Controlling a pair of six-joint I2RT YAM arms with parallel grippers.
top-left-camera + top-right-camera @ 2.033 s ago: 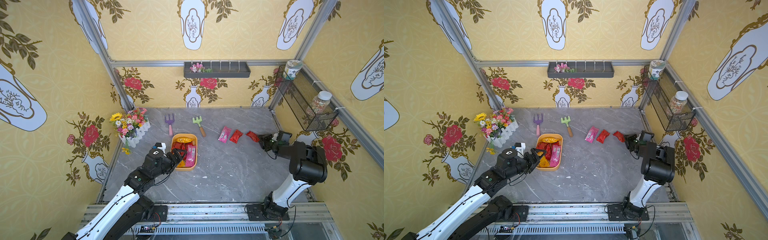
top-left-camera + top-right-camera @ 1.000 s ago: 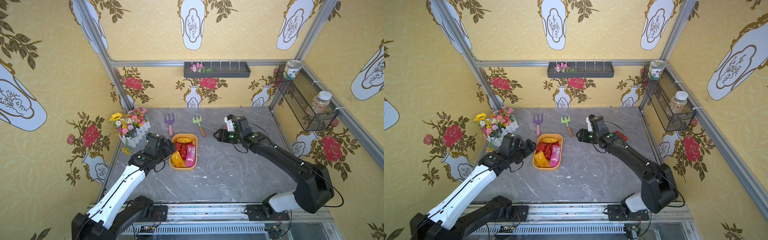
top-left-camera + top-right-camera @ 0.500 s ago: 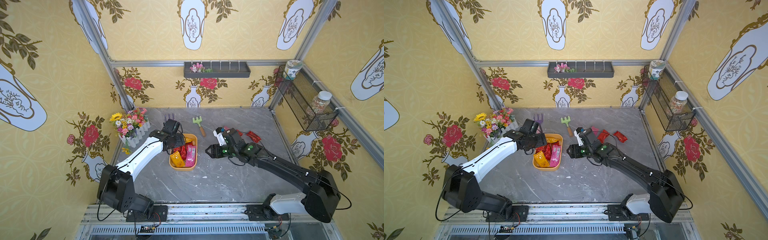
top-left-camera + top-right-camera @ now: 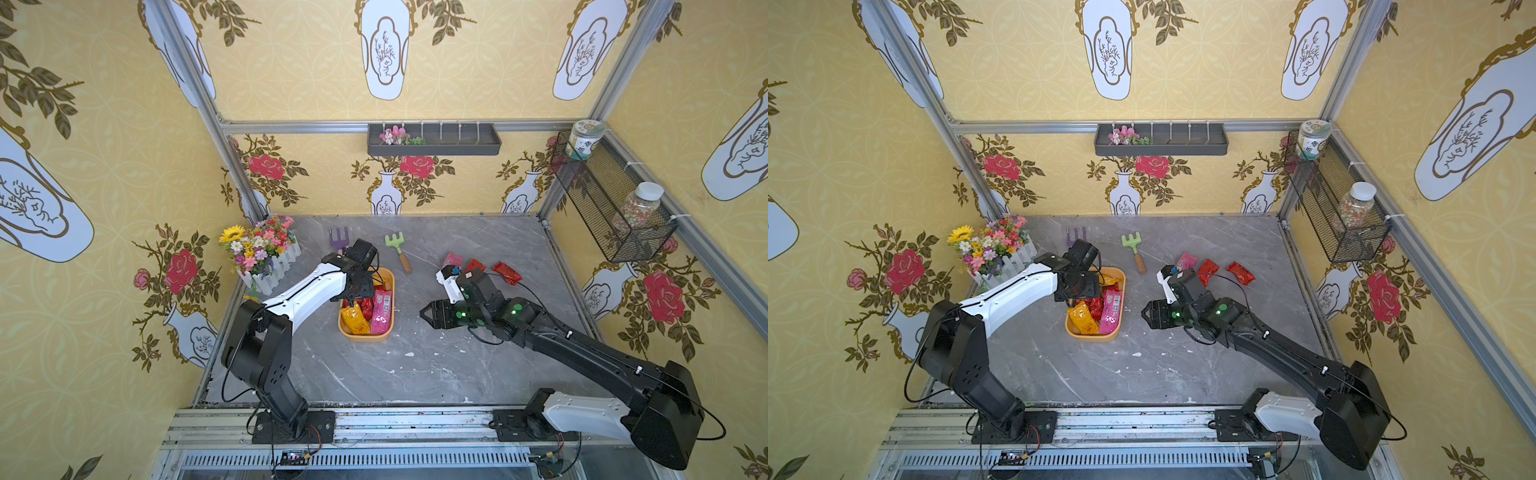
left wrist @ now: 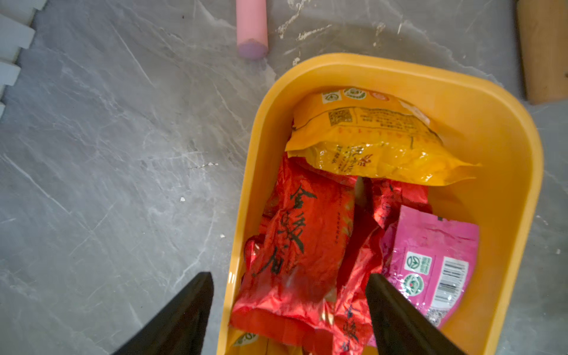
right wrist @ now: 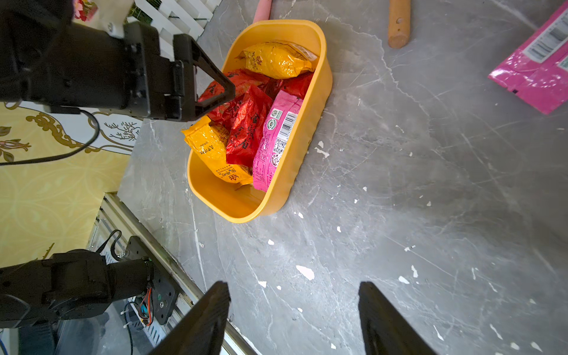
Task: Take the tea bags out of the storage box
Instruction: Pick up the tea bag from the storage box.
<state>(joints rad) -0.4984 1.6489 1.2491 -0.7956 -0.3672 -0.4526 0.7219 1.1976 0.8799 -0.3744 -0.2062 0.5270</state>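
Three tea bags (image 4: 474, 266) lie out on the grey surface (image 4: 415, 374), well apart from the box (image 4: 365, 337). The others, red, golden and pink, are heaped inside it.

The left pincer (image 5: 289, 276) hangs directly over the far half of the box with its jaws wide and nothing held. In its wrist view one finger (image 5: 196, 295) shows over bare surface just outside the wall. The other finger (image 5: 387, 301) shows over the seam between a red bag (image 5: 295, 246) and the pink bag (image 5: 430, 261). Whether either finger touches foil cannot be told.

The red bag sits between the fingers, its long axis running along the box and away from the pincer. The jaws therefore span its narrow width, which looks the right way round for a straight descent and pinch. The outer finger may need to shift inward to clear the rim.

The box's own long axis runs near to far across the surface. The pink bag follows it along the wall nearer the right arm. A golden bag (image 5: 368, 138) lies crosswise at the far end.

The right pincer (image 4: 428, 314) is also wide and empty. It hovers beside the box, apart from it, with its tips pointing toward it. The left arm is plainly the nearer.
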